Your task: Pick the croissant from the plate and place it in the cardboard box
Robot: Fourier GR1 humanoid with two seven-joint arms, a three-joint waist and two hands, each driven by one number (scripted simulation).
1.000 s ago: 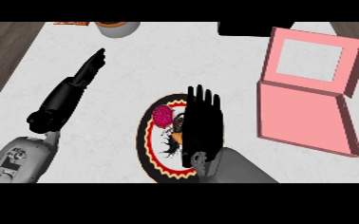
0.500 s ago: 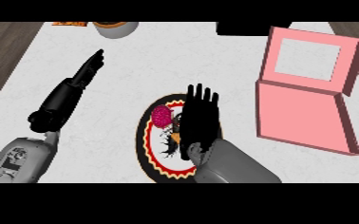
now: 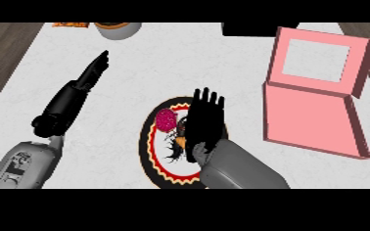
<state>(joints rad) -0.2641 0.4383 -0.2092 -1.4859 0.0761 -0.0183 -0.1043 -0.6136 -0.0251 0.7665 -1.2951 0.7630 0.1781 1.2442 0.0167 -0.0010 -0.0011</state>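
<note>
Nearest the counter's front edge, the robot's grey right forearm comes up onto a round black plate with a red and yellow scalloped rim (image 3: 150, 149), which sits just in from that edge, about midway along the white marbled counter (image 3: 145, 63). The black right hand (image 3: 204, 122) lies flat over the plate's right half, fingers straight and close together, pointing toward the far edge and curled round nothing that can be seen. A small tan croissant (image 3: 180, 138) appears to be only a sliver at the hand's left side, otherwise hidden beneath it, beside a magenta round lump (image 3: 167, 120) on the plate's left half. Toward the left edge, the black left hand (image 3: 90, 73) rests with straight fingers, holding nothing. By the right edge, well apart from the plate, a pink square cardboard box (image 3: 307, 115) lies open, its windowed lid tilted back and nothing visible inside. At the far edge sit a pale bowl with orange contents (image 3: 119, 29) and a black block (image 3: 249, 28). Judging by this, the task is barely begun: grasping, lifting, carrying and placing all remain
</note>
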